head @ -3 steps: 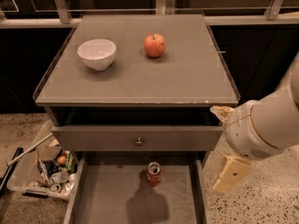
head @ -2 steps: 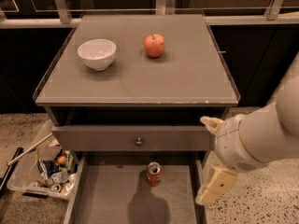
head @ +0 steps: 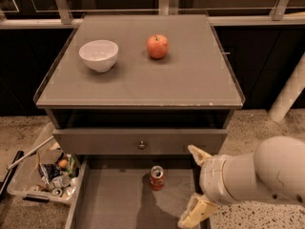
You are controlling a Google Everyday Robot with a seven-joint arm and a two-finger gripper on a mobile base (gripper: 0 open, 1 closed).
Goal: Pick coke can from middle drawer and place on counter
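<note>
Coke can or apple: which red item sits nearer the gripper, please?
The coke can, upright in the middle drawer beside the gripper; the apple sits on the counter.

My cream two-finger gripper (head: 196, 185) hangs at the right wall of the wide grey middle drawer (head: 114, 202), fingers spread apart. It's just right of the upright red coke can (head: 157, 177), not touching. The flat grey counter (head: 181, 85) carries a white bowl (head: 99, 55) and a red apple (head: 157, 46), well apart.

The grey counter (head: 190, 87) carries a white bowl (head: 98, 55) and an apple (head: 157, 46).
</note>
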